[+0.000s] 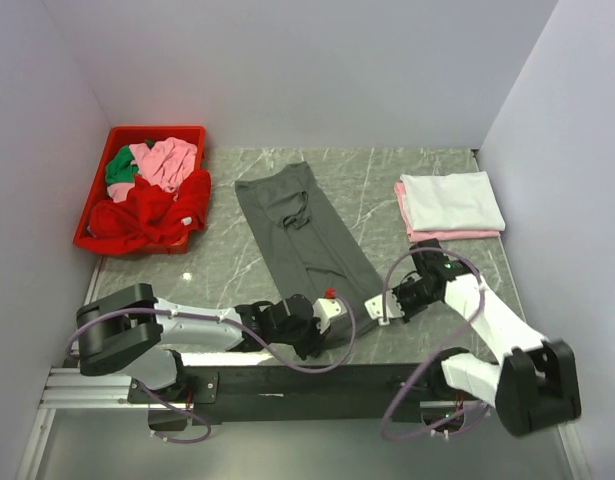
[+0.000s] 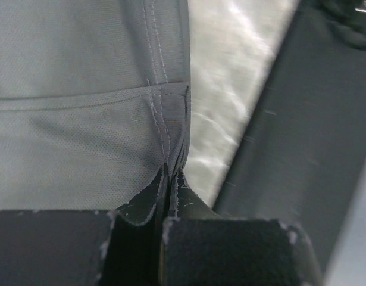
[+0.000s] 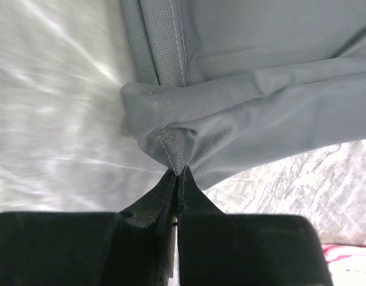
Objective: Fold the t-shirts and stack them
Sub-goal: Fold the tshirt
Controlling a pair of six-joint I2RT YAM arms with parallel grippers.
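A dark grey t-shirt (image 1: 297, 225) lies as a long narrow strip down the middle of the marble table (image 1: 217, 270). Both grippers sit at its near end. My left gripper (image 1: 309, 318) is shut on the near left corner; in the left wrist view the hem seam of the grey t-shirt (image 2: 81, 89) runs into the closed left gripper (image 2: 171, 171). My right gripper (image 1: 373, 305) is shut on the near right corner. In the right wrist view a puckered tip of the grey t-shirt (image 3: 260, 89) is pinched in the closed right gripper (image 3: 180, 171).
At the back left stands a red bin (image 1: 97, 215) with crumpled red (image 1: 152, 215), pink (image 1: 167, 162) and green (image 1: 120, 170) shirts. A folded white shirt (image 1: 452, 200) lies on a folded pink one (image 1: 442, 236) at the back right. The table's dark front edge (image 1: 317, 375) is just on the near side of the grippers.
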